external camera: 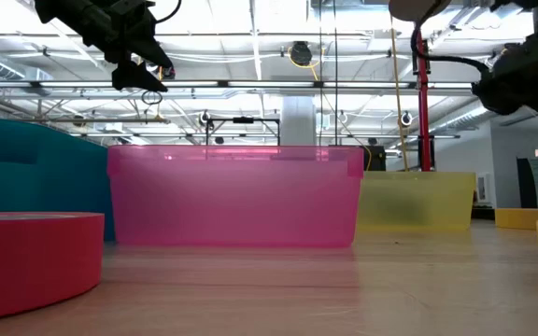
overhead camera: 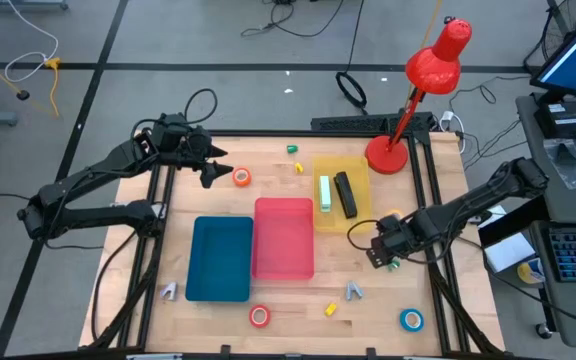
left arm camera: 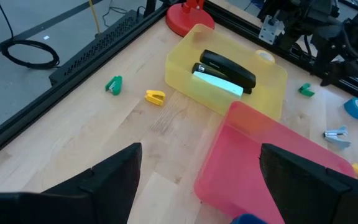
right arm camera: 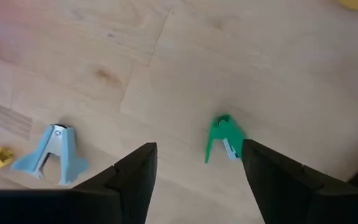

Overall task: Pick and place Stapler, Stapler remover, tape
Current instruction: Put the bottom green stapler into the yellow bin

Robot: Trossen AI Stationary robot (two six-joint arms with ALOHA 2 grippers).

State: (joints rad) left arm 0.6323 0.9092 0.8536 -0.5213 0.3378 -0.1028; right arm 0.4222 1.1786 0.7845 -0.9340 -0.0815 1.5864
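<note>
- Bins stood side by side at the table's middle: a blue bin (overhead camera: pixel 219 258), a pink bin (overhead camera: pixel 284 237) and a yellow bin (overhead camera: pixel 341 192). The pink bin serves as landmark below. In the high view, the blue and pink bins looked empty.
- Staplers were the one part apparently done: a black stapler (overhead camera: pixel 345 194) and a pale green stapler (overhead camera: pixel 324 193) lay inside the yellow bin, on the pink bin's lamp side.
- Tape looked unsorted: an orange roll (overhead camera: pixel 241 177) lay beyond the pink bin's far left corner, a red-orange roll (overhead camera: pixel 259 316) near its front edge, a blue roll (overhead camera: pixel 411 319) well to its front right. The yellow one lay just right of the yellow bin.
- Stapler removers were still loose: a pale blue remover (right arm camera: pixel 53 152) and a green remover (right arm camera: pixel 224 138) lay on bare wood.
- The right gripper (right arm camera: pixel 197 174) hovered over the green remover, right of the pink bin, jaws spread and empty.
- The left gripper (overhead camera: pixel 211 172) hung above the orange roll, jaws apart, holding nothing.
</note>
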